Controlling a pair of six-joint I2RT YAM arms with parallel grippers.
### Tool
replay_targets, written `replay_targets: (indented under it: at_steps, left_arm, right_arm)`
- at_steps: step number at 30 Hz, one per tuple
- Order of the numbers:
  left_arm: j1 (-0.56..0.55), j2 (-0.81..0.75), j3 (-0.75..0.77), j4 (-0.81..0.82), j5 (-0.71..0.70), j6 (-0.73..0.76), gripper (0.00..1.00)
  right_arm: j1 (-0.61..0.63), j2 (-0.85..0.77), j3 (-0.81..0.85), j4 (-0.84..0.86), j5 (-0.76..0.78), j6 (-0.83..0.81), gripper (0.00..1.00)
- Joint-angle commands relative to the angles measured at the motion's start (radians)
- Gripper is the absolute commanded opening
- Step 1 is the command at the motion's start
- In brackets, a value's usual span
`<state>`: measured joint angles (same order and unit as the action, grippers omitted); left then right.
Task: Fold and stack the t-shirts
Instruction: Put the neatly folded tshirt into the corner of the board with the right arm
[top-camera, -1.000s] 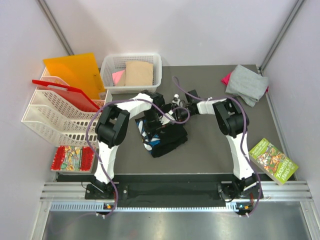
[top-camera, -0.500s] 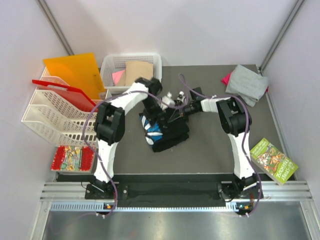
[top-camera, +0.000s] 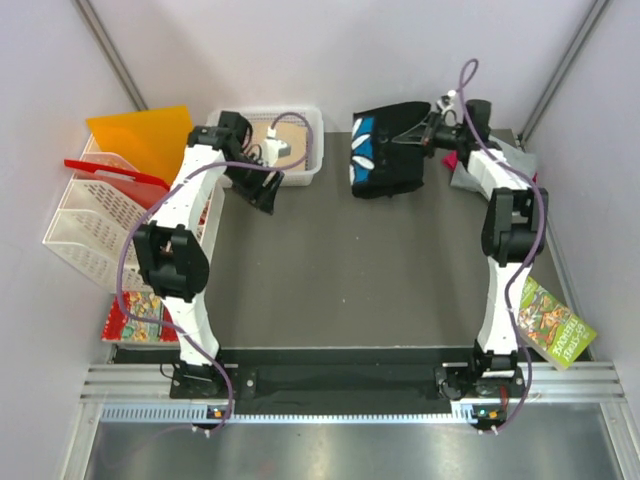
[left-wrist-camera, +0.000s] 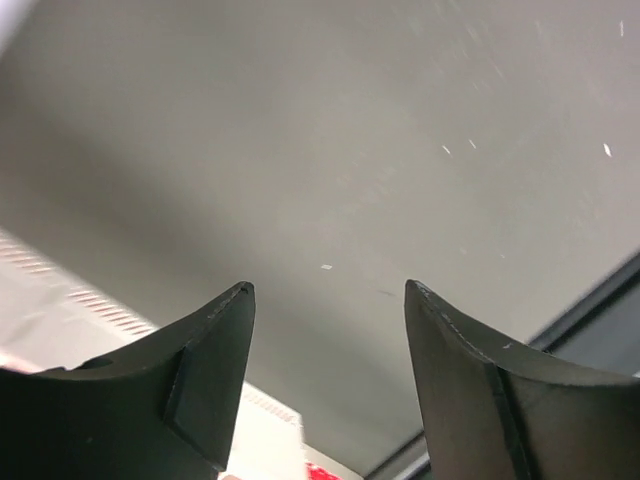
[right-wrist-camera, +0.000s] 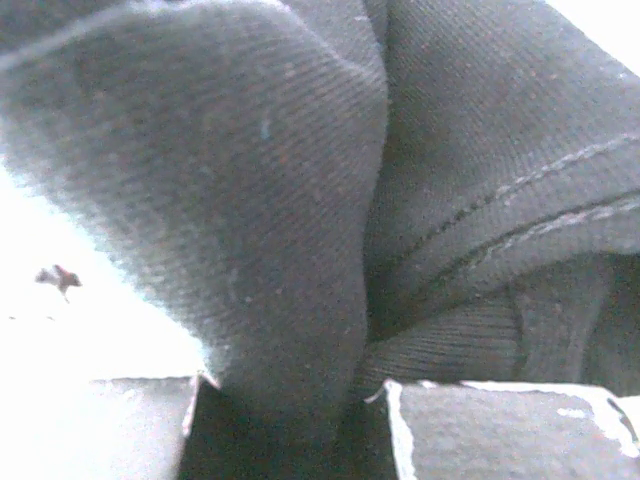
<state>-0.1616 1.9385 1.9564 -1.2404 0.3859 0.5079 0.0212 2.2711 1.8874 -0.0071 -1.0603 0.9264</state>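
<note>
Two white robot arms reach toward the top of the frame; the right tool (top-camera: 420, 138) grips a bunched large black cloth t-shirt with a blue print (top-camera: 385, 155).

The black shirt sits at upper centre-right, over the far edge of the dark grey table (top-camera: 350, 270); whether it touches the table is unclear. The right wrist view shows the right tool pinched tight on a fold of black cloth. The left tool (top-camera: 266, 192), at upper left just beside a white plastic mesh basket (top-camera: 318, 145), stands wide apart and holds nothing, above bare table. A folded tan cloth t-shirt (top-camera: 290, 148) lies in the basket. A grey cloth t-shirt (top-camera: 515, 165) lies at upper right, beside the right arm.
</note>
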Motion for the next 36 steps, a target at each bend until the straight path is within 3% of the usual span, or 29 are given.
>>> replay_targets:
  at_steps: [1, 10, 17, 20, 30, 36]
  left_arm:
    - [-0.023, -0.027, -0.112, -0.002, 0.018, 0.007, 0.66]
    - [-0.010, -0.009, -0.177, 0.012, 0.001, 0.030, 0.63]
    - [-0.003, -0.001, -0.185, 0.009, 0.016, 0.034, 0.62]
    - [-0.003, -0.003, -0.195, 0.010, 0.025, 0.031, 0.62]
    - [-0.001, 0.005, -0.221, 0.010, 0.037, 0.034, 0.61]
    - [-0.003, 0.014, -0.235, 0.009, 0.047, 0.030, 0.60]
  right_arm:
    - [-0.085, -0.071, 0.039, 0.082, -0.023, 0.080, 0.00]
    - [-0.306, -0.105, 0.041, 0.055, 0.019, 0.065, 0.00]
    - [-0.447, -0.140, 0.082, -0.273, 0.143, -0.142, 0.00]
    - [-0.483, -0.150, 0.082, -0.320, 0.195, -0.195, 0.00]
    - [-0.503, -0.059, 0.188, -0.438, 0.296, -0.268, 0.00]
    - [-0.494, -0.003, 0.277, -0.576, 0.459, -0.325, 0.01]
